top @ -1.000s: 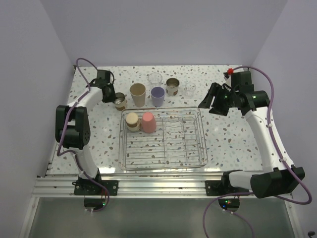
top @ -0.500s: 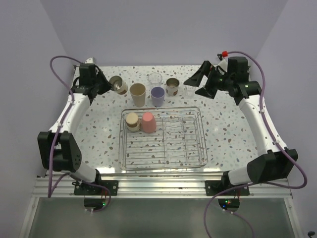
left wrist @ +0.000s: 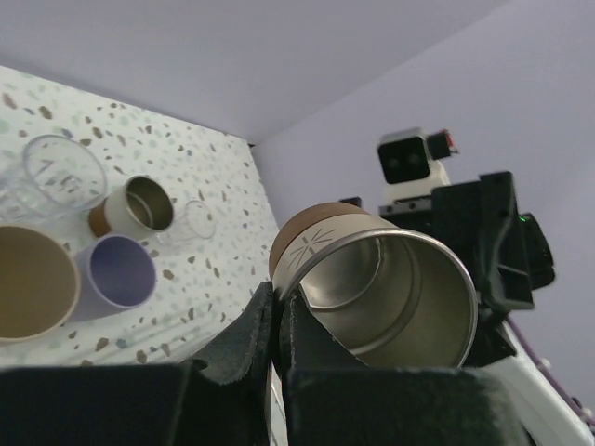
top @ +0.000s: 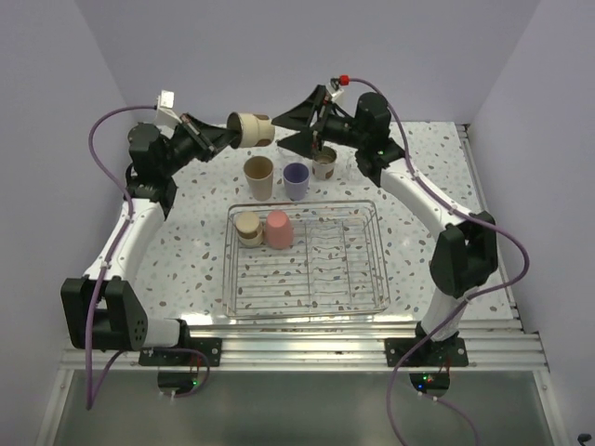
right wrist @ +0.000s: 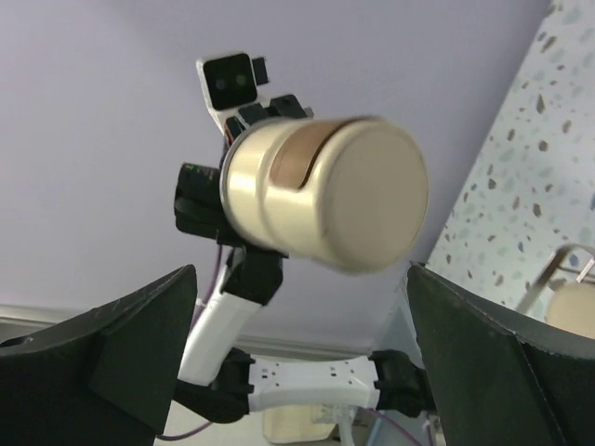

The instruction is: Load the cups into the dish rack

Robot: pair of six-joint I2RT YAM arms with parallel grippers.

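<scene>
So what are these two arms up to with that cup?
The left gripper holds a metal cup sideways in the air, its base toward the open right gripper facing it, apparently for a handover. A pink cup and a brown cup sit in the rack. More cups stand on the table behind it.

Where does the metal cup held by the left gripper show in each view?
Top external: metal cup upper centre-left, sideways in the left gripper.
Left wrist: cup lower right of centre, mouth facing the camera.
Right wrist: cup at centre, base facing the camera.
Shared landmark: the speckled table.
</scene>
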